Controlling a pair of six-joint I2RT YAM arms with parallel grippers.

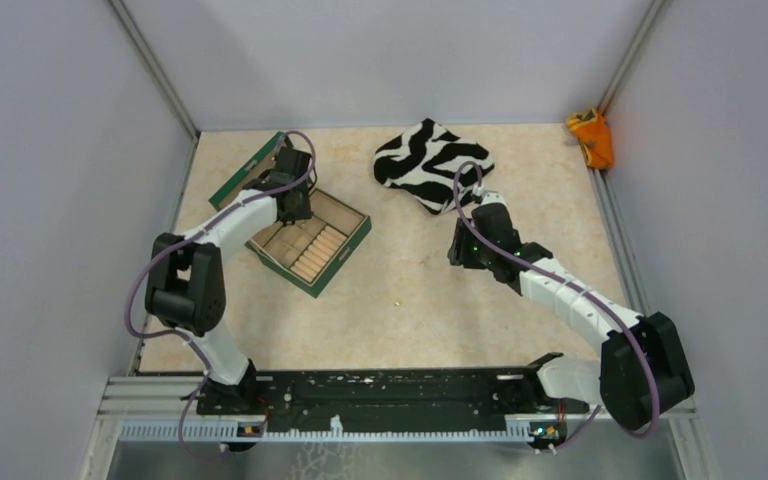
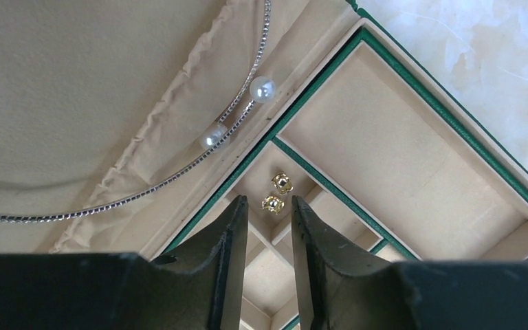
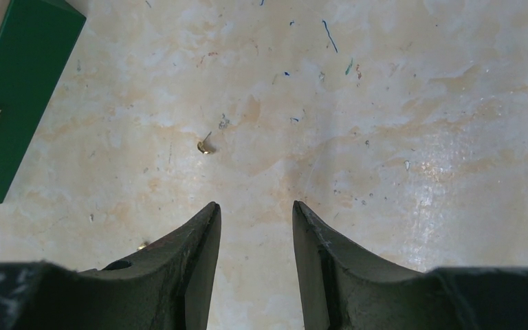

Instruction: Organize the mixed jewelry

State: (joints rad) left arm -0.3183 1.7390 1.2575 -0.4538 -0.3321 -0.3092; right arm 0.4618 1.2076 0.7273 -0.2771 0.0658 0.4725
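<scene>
The mixed jewelry shows in both wrist views. A thin silvery hoop point(image 2: 179, 175) with two pearl ends lies on the cream lining of the box lid. Two small gold pieces point(image 2: 281, 182) sit in a small tan compartment of the dark green box point(image 2: 454, 113). My left gripper point(image 2: 269, 201) hangs just above them, open, with nothing between its fingers. A tiny gold stud point(image 3: 205, 146) lies on the table ahead of my right gripper point(image 3: 254, 205), which is open and empty. Another gold speck point(image 3: 142, 245) peeks out beside its left finger.
The open box point(image 1: 305, 240) stands at the left with its lid point(image 1: 245, 170) leaning back. A zebra-striped cloth point(image 1: 430, 163) lies at the back centre. An orange object point(image 1: 592, 137) sits in the far right corner. The box's green corner point(image 3: 20, 82) shows left of the right gripper.
</scene>
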